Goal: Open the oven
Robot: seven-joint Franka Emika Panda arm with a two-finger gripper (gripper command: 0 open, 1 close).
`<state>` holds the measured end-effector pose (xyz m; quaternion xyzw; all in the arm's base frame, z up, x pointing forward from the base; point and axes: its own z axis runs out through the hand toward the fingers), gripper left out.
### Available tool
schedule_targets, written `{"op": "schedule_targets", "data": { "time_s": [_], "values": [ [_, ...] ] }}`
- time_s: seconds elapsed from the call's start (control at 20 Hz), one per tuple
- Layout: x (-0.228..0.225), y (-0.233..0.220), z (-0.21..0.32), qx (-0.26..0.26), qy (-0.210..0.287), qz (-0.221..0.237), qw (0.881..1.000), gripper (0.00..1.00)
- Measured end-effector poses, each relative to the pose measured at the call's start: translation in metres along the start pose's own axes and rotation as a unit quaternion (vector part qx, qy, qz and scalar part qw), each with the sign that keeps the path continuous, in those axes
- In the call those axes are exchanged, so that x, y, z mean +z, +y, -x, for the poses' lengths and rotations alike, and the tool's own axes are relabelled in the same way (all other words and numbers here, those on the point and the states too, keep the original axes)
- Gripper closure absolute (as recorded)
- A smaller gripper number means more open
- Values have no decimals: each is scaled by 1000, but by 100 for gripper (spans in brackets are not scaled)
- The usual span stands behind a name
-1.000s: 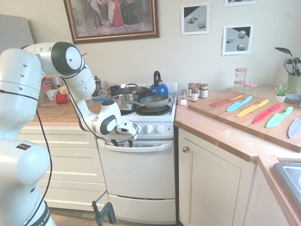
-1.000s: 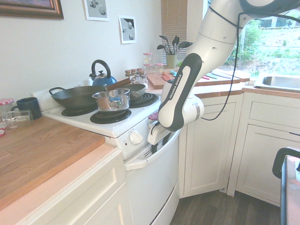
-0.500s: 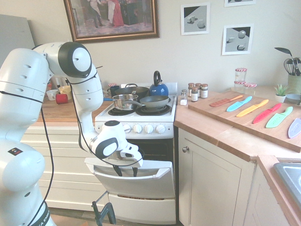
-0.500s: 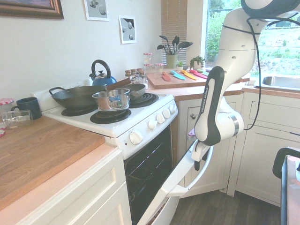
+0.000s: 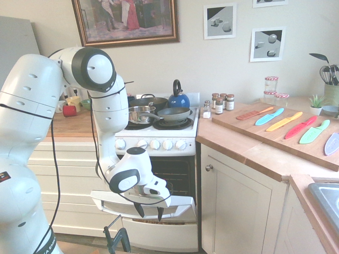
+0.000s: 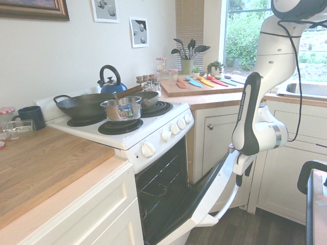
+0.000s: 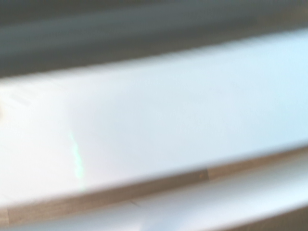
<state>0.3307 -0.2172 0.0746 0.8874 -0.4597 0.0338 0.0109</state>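
Observation:
The white oven (image 5: pixel 159 144) stands between cream cabinets, its four burners loaded with pans. Its drop-down door (image 5: pixel 180 202) hangs far open, tilted down towards level, and the dark cavity (image 6: pixel 163 189) with its racks shows. My gripper (image 5: pixel 149 211) sits at the door's front edge with its two dark fingers pointing down, apart from each other, hooked over the white bar handle (image 6: pixel 225 204). From the other side, the gripper (image 6: pixel 242 174) is at the upper end of that handle. The wrist view shows a blurred white stretch of the door (image 7: pixel 154 120).
A blue kettle (image 5: pixel 178 98), a wok (image 6: pixel 84 104) and a steel pot (image 6: pixel 121 108) sit on the burners. A cream cabinet door with a round knob (image 5: pixel 209 168) stands right of the oven, cream drawers (image 5: pixel 69 174) left. A board with coloured knives (image 5: pixel 286 124) lies on the counter.
The door went from shut to far open, swinging down and outward. My gripper moved down and away from the oven with the handle, and the cavity came into view.

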Motion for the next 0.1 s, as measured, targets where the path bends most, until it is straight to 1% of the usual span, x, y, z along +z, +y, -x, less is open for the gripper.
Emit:
{"op": "schedule_targets", "data": {
  "time_s": [0.1],
  "values": [
    [-18, 0, -9, -2, -16, 0, 1000, 0]
  ]
}}
